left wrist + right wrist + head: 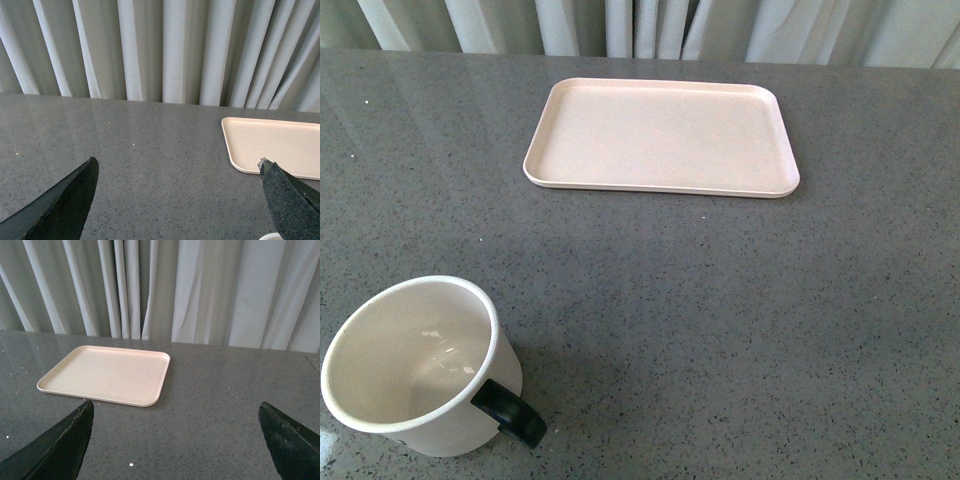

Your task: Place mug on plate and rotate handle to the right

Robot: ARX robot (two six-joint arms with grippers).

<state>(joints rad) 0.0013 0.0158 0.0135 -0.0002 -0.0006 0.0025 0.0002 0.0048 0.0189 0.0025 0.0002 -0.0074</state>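
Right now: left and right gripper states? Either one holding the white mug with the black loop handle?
Left gripper: open, holding nothing.
Right gripper: open, holding nothing.

Mug (420, 365): white, cylindrical, cream inside, with a thin pale rim. Stands upright on the grey speckled counter (720, 300), mouth up, at the near left of the front view. Light glints show on its inner floor. Any print on its outer wall cannot be seen from this angle.

Handle (510, 412): glossy black loop, fixed to the mug's side. Juts toward the near right in the front view.

Plate (660, 135): flat, pale pink-beige, rectangular tray with rounded corners and a low raised rim. Lies flat on the counter at the far side, near centre, long side across the front view. Well apart from the mug and much wider than it.
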